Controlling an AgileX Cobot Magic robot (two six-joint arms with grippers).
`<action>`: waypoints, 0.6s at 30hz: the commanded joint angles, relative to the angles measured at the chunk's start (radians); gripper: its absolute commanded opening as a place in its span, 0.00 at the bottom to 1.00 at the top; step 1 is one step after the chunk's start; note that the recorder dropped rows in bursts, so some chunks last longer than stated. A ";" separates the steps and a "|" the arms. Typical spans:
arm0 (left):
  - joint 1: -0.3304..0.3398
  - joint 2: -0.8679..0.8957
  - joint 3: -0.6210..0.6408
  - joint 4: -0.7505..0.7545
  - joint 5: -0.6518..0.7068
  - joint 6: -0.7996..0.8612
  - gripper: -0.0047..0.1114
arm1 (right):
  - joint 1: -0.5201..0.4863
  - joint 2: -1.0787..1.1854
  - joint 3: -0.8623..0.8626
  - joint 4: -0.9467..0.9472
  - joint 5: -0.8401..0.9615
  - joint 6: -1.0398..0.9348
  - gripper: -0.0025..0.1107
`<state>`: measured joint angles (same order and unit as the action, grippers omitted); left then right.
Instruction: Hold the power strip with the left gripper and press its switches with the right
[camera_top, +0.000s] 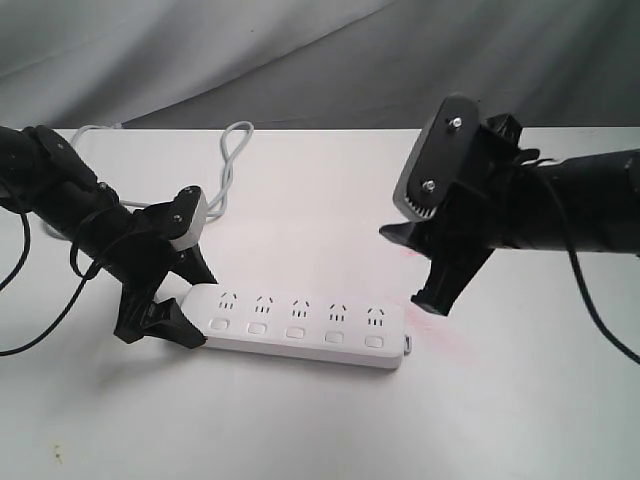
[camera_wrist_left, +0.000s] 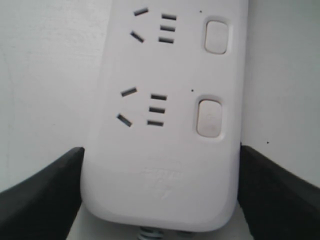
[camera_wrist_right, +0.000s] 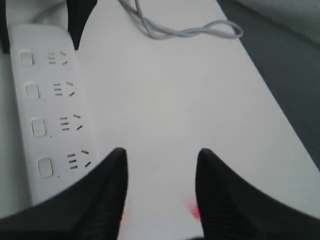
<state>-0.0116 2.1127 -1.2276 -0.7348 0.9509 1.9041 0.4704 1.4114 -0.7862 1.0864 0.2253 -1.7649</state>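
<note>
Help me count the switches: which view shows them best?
The exterior view: all five switches show in a row along the strip. The left wrist view shows only two, close up; the right wrist view shows four, at a slant.

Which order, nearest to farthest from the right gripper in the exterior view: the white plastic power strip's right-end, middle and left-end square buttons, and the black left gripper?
1. Right-end button, close by the right gripper.
2. Middle button, mid power strip.
3. Left-end button, far left.
4. Left gripper, clamping that end; nearly tied with 3.
</note>
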 joint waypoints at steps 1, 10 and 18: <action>-0.004 0.006 0.001 0.012 0.013 -0.001 0.59 | -0.002 -0.114 0.004 -0.015 0.043 0.088 0.19; -0.004 0.006 0.001 0.012 0.013 -0.001 0.59 | -0.002 -0.323 0.075 -0.015 0.053 0.225 0.02; -0.004 0.006 0.001 0.012 0.013 -0.001 0.59 | -0.002 -0.414 0.120 -0.012 0.210 0.412 0.02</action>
<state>-0.0116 2.1127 -1.2276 -0.7348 0.9509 1.9041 0.4704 1.0084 -0.6749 1.0749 0.4037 -1.3767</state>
